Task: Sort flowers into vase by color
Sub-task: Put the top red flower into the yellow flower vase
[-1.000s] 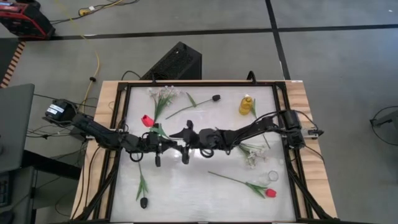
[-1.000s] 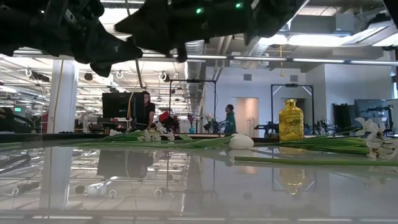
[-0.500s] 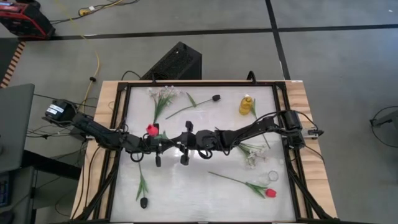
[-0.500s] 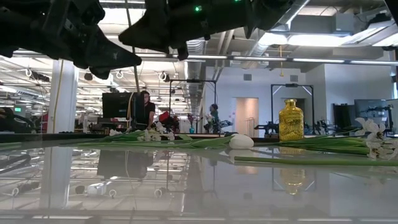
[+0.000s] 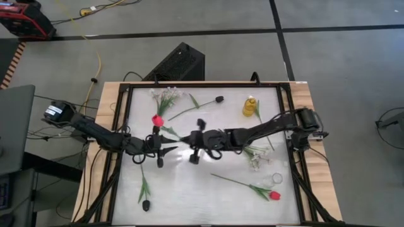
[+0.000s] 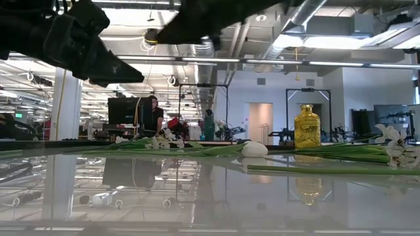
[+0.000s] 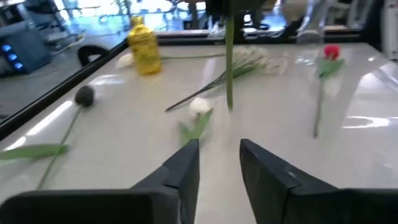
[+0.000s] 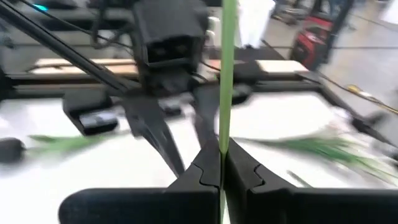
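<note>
A red tulip (image 5: 156, 119) on a green stem is up in the air over the table's middle left, with my right gripper (image 5: 187, 137) shut on its stem. My left gripper (image 5: 170, 150) stands open just near-left of it, holding nothing; in the left wrist view the stem (image 7: 228, 56) hangs beyond its fingertips. The yellow vase (image 5: 250, 106) stands at the far right. Lying flat on the table are a dark tulip (image 5: 219, 99), a white sprig (image 5: 165, 96), white blossoms (image 5: 255, 155), a second red tulip (image 5: 274, 195) and a second dark tulip (image 5: 146, 204). My right gripper pinches the green stem (image 8: 222, 140) between its two fingertips, well below the bloom. The fingers come about level from the table's right side and lie across the stem. The tulip is lifted clear of the table, and its bloom (image 5: 156, 119) points toward the far left.
A clear glass (image 5: 276, 179) stands at the near right beside the red tulip. A white tulip (image 7: 199, 106) lies mid-table. A black frame (image 5: 120, 126) runs round the table. The near middle of the tabletop (image 5: 202, 195) is bare. People stand in the room beyond.
My right gripper has shut on the red tulip's stem. My left gripper has opened and let go. The right arm has moved slightly to the right, and the tulip's bloom has swung toward the far edge.
</note>
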`<control>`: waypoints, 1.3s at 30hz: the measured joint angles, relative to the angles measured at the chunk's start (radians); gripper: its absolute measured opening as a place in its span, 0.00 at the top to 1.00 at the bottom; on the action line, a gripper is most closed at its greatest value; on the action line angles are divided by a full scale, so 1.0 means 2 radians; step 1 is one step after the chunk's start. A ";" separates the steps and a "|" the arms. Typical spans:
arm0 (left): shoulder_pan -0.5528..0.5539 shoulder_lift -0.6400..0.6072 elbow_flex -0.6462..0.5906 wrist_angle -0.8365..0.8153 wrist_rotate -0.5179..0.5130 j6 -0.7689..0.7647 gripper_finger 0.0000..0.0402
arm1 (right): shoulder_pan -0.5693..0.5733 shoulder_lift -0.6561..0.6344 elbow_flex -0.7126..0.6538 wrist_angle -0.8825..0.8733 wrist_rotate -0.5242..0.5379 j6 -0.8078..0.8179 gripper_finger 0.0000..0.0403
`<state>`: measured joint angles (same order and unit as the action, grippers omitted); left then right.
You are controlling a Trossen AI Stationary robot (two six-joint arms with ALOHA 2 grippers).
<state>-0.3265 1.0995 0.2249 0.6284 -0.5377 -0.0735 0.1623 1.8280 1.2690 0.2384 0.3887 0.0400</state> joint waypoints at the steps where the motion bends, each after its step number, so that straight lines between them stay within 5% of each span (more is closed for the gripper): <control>1: 0.000 -0.011 0.000 -0.020 -0.005 -0.005 0.71 | 0.002 -0.017 -0.017 -0.002 0.015 0.004 0.94; 8: 0.000 -0.056 -0.002 -0.084 -0.035 -0.023 0.69 | 0.002 -0.173 -0.189 0.059 0.094 0.046 0.94; 14: 0.003 -0.056 -0.070 0.063 -0.033 0.011 0.69 | 0.013 -0.271 -0.292 0.149 0.120 0.042 0.94; 18: 0.012 -0.056 -0.107 0.179 0.030 0.023 0.69 | 0.015 -0.319 -0.325 0.148 0.138 0.029 0.94; 24: 0.014 -0.051 -0.096 0.183 0.126 0.031 0.69 | -0.003 -0.388 -0.387 0.168 0.176 0.033 0.94; 33: 0.014 -0.051 -0.095 0.175 0.117 0.027 0.69 | -0.055 -0.440 -0.437 0.189 0.174 0.038 0.94; 39: 0.005 -0.131 -0.097 0.101 0.070 0.012 0.69 | -0.076 -0.469 -0.442 0.169 0.154 0.025 0.94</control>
<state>-0.3158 0.8369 0.0311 0.8305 -0.3975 -0.0487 0.0096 0.8905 0.3859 0.5770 0.6975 0.0893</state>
